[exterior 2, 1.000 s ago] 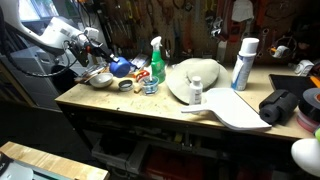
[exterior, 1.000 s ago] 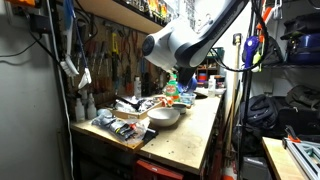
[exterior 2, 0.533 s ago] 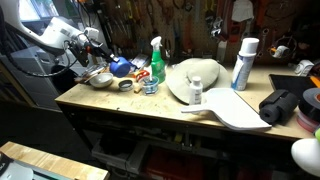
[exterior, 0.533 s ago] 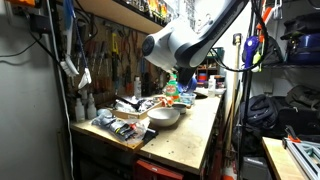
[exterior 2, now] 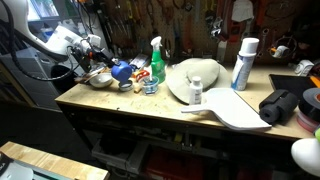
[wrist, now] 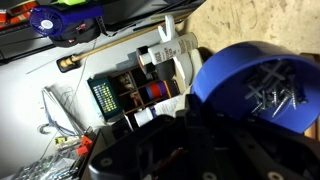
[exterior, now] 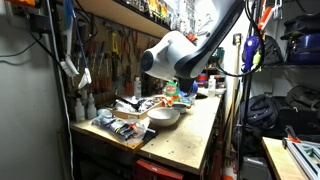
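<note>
One blue cup of screws is found in the gripper above the bench; a grasp is judged made by the rim, and the jaws are nearly shut.

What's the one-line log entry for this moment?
gripper | holding blue cup of screws | grip nearly shut on rim | spray bottle nearby on workbench

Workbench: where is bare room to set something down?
Bare wood runs along the front edge of the workbench, from in front of the spray bottle to the white panel. It is crowded at the corner around the metal bowl.
</note>
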Robot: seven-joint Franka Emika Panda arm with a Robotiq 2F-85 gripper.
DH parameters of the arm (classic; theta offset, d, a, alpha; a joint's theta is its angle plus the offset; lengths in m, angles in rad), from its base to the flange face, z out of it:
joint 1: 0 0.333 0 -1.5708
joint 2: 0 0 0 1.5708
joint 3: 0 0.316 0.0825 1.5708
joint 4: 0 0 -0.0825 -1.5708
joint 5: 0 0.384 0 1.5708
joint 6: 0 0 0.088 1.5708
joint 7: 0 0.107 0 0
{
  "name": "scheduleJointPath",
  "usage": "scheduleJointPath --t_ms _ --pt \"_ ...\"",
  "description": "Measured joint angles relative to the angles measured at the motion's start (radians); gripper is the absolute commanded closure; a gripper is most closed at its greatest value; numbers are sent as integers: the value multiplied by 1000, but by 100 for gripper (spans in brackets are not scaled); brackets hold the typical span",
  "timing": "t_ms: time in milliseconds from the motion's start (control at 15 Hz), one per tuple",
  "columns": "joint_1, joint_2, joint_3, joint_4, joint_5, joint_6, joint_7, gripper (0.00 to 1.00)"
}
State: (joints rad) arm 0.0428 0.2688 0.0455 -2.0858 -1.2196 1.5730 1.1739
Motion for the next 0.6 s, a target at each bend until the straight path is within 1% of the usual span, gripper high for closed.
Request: scheduleJointPath --t_ms 600 --pt "71 153 5 51 -138 -156 29 94"
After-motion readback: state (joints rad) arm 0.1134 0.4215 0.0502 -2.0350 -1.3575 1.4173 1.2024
